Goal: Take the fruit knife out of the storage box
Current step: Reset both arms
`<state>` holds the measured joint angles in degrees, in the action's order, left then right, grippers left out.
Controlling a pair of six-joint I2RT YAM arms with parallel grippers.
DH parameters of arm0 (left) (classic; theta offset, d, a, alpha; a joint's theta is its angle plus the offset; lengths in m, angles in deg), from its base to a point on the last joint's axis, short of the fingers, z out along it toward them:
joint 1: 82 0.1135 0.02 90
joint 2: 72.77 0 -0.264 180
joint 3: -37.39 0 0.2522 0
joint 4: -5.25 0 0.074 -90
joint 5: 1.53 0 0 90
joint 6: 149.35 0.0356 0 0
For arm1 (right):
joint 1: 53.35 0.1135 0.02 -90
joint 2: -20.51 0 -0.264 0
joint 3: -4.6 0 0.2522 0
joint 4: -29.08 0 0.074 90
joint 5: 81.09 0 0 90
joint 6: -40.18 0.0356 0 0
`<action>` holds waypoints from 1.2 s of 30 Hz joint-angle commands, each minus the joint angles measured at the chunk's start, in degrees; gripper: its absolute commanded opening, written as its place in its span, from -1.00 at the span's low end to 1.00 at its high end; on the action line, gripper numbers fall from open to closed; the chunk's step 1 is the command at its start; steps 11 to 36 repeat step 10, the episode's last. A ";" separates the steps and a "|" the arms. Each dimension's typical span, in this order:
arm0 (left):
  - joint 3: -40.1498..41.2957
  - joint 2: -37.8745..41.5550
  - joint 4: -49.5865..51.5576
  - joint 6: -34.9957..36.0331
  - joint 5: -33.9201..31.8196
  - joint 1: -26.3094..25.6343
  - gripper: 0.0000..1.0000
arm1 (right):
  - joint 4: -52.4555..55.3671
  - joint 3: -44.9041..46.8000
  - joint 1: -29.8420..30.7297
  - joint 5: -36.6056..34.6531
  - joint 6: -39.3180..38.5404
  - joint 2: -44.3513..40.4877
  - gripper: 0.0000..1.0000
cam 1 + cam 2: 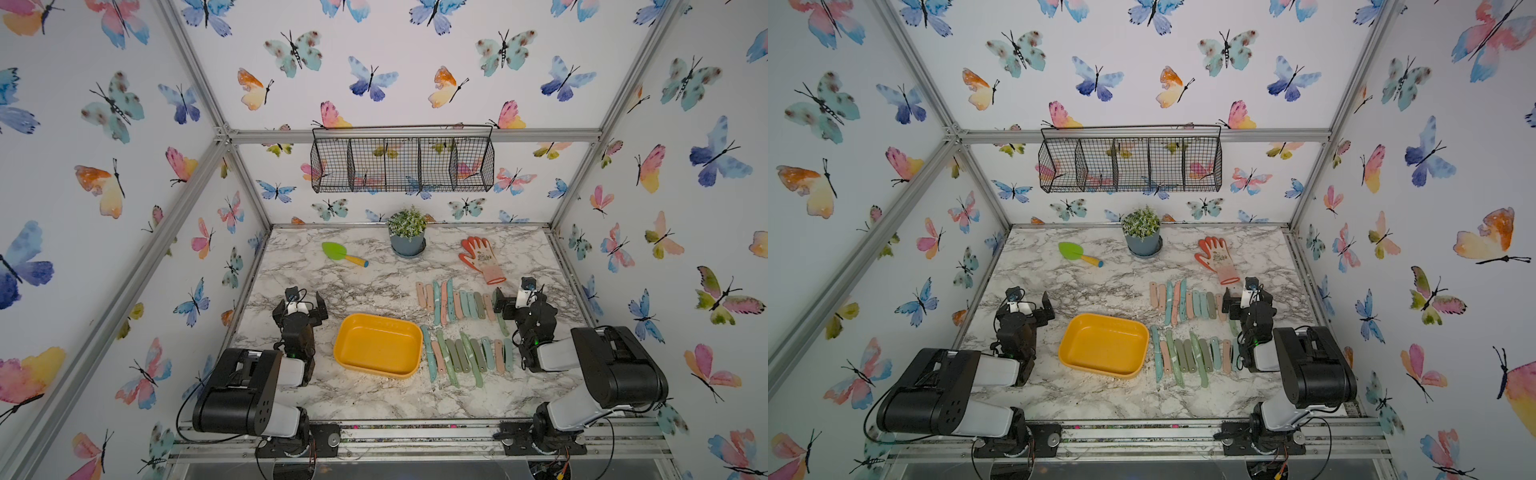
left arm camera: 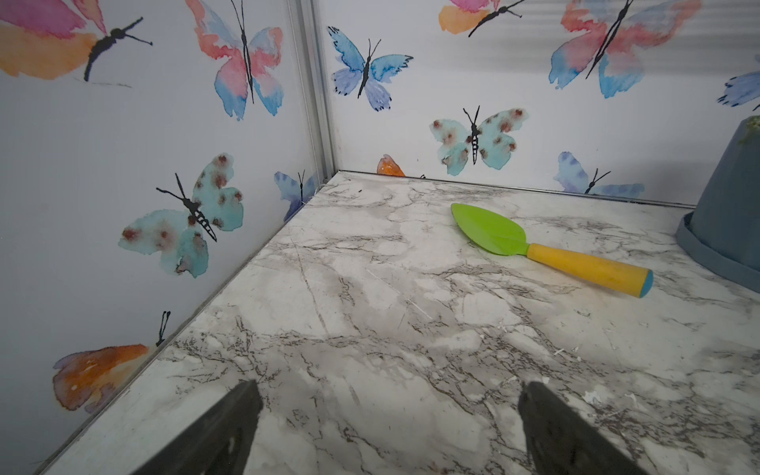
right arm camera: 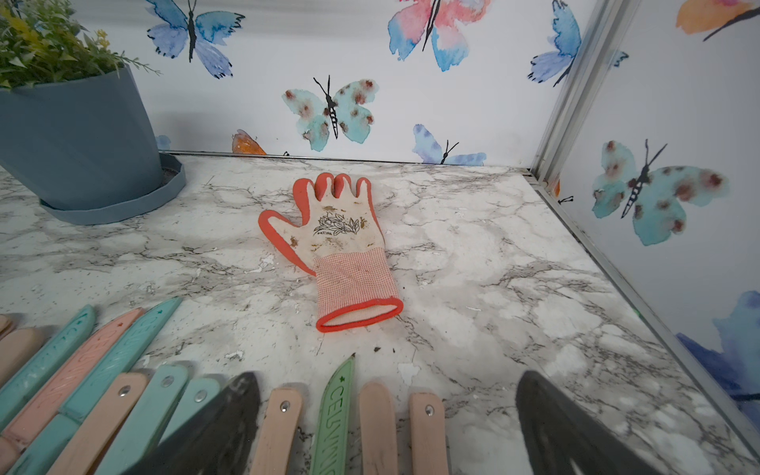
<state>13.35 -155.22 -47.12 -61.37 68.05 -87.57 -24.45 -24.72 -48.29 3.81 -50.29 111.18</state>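
Spanning the cell floor, the counter (image 1: 374, 399) held it all. Box (image 1: 378, 351) sat near the front between both arms, upright. Knives (image 1: 463, 305) lay outside it in two rows on the counter, just beside its right side. Pot (image 1: 407, 242), glove (image 1: 482, 259) and trowel (image 1: 343, 253) lay along the back. Right pincer (image 3: 390, 376) hung wide open above the back row's right end, gripping nothing; left pincer (image 2: 390, 386) open too, over bare counter.

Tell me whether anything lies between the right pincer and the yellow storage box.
Yes: rows of fruit knives lie flat on the table between the right pincer, open, and the storage box. They are low, so a raised approach looks clear. The box itself looks empty.
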 commanded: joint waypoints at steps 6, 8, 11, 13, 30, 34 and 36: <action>-0.53 0.53 0.12 -0.52 1.00 0.37 0.97 | -0.03 -0.03 -0.22 0.53 0.41 0.11 0.99; -0.53 0.54 0.12 -0.52 1.01 0.34 0.97 | -0.16 -0.09 -0.21 0.53 0.40 0.12 0.99; -0.31 0.64 -0.24 -0.44 1.00 0.29 0.97 | -0.42 0.23 -0.23 0.44 0.35 0.01 0.99; -0.31 0.64 -0.24 -0.44 1.00 0.29 0.97 | -0.42 0.23 -0.23 0.44 0.35 0.01 0.99; -0.31 0.64 -0.24 -0.44 1.00 0.29 0.97 | -0.42 0.23 -0.23 0.44 0.35 0.01 0.99; -0.31 0.64 -0.24 -0.44 1.00 0.29 0.97 | -0.42 0.23 -0.23 0.44 0.35 0.01 0.99; -0.31 0.64 -0.24 -0.44 1.00 0.29 0.97 | -0.42 0.23 -0.23 0.44 0.35 0.01 0.99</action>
